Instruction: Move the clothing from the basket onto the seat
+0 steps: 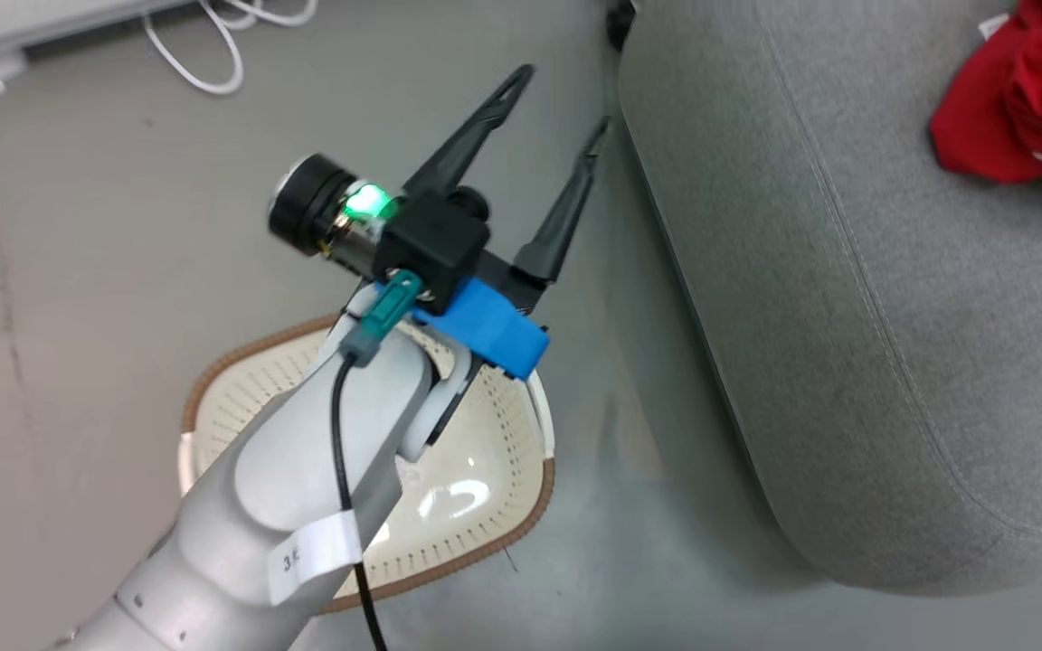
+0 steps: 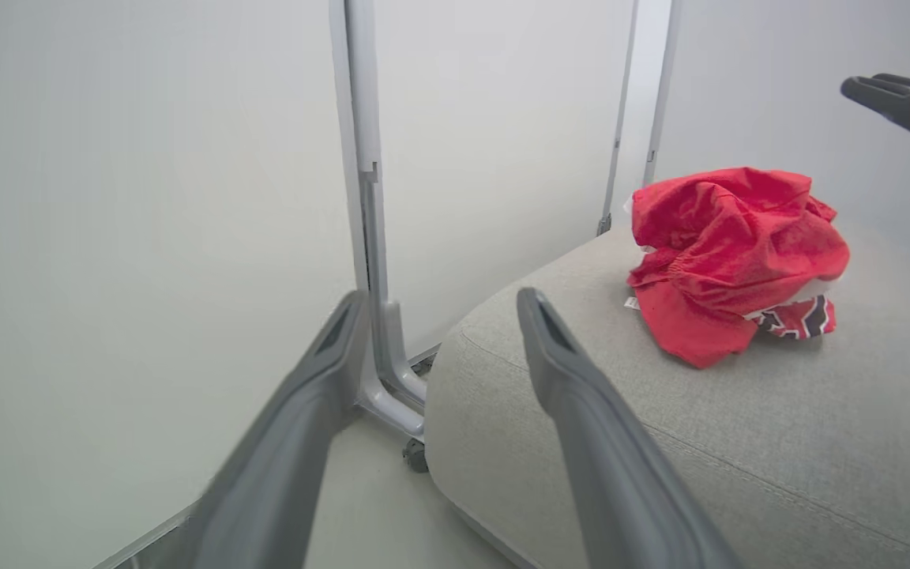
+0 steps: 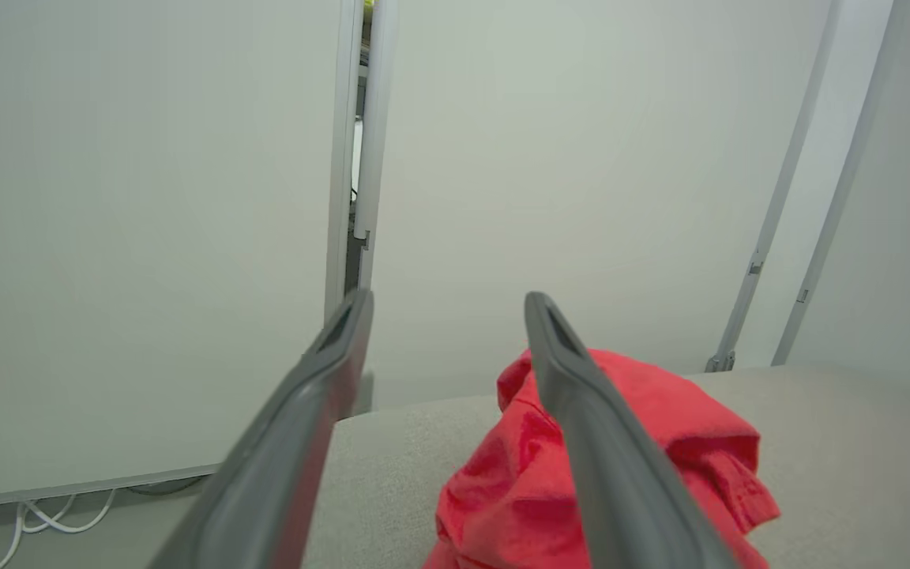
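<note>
The red clothing (image 1: 1018, 99) lies in a crumpled heap on the grey seat (image 1: 847, 271), at its far right. My left gripper (image 1: 564, 99) hangs open and holds nothing, above the floor between the basket (image 1: 494, 452) and the seat's edge. The oval cream basket sits on the floor under my left forearm, and the part I can see holds nothing. In the left wrist view my left gripper (image 2: 441, 303) points at the seat (image 2: 779, 427) corner, with the clothing (image 2: 731, 253) beyond it. My right gripper (image 3: 449, 302) stands open just above the clothing (image 3: 660, 427), gripping nothing.
White cables (image 1: 213, 54) trail on the grey floor at the far left. Pale partition panels on metal posts (image 2: 364, 197) stand behind the seat. A dark finger (image 2: 909, 107) of my right gripper juts in above the clothing in the left wrist view.
</note>
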Controlling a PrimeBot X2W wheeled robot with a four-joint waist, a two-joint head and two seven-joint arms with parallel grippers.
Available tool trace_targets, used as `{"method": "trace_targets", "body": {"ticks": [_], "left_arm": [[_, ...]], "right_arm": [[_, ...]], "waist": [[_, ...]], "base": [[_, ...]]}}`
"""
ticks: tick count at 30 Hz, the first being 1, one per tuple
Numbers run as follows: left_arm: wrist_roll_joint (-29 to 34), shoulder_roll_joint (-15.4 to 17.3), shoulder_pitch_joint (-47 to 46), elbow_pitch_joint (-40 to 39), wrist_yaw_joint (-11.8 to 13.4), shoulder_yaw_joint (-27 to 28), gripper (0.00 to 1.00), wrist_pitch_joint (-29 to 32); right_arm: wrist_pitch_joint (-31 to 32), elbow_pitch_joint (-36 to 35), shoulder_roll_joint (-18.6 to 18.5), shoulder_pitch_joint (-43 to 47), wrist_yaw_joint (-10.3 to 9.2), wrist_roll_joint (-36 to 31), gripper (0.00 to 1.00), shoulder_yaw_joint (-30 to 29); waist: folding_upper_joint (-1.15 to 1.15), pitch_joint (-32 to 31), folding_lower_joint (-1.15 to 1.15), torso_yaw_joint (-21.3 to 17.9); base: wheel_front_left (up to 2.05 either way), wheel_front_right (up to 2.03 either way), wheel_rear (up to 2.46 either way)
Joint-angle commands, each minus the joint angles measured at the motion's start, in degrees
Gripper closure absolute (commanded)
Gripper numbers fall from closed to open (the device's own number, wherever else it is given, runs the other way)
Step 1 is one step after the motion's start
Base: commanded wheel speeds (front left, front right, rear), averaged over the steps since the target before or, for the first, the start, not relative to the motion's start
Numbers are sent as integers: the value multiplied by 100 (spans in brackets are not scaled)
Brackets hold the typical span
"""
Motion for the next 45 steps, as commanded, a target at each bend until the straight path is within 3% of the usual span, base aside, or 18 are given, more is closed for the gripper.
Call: {"method": "trace_targets", "body": {"ticks": [1,13,24,34,45], "left_arm": [[55,22,194,-70,38,142,0,-25],[487,-96,1743,-574,-104,1891,0,-23],[898,-351,3072,-852,-281,3171,0,-22],[1184,-543,3762,-1027,-505,3911,0,-23],[1191,-594,4159,-917,-571,4110,0,-23]], "right_arm": [[3,-15,12,149,0,-3,0,130],[3,169,96,660,1,60,0,1255],[2,374,299,1495,1,106,0,1324],[3,497,458,2052,1,157,0,1234],[2,914,584,2392,1,178,0,1316]], "waist": [[0,-460,1,313],[0,-1526,1,1021],[0,-2105,1,1204],[0,-2328,1,1199],[0,-2439,1,1263]], "base": [[0,0,0],[0,0,0],[0,0,0],[0,0,0],[0,0,0]]}}
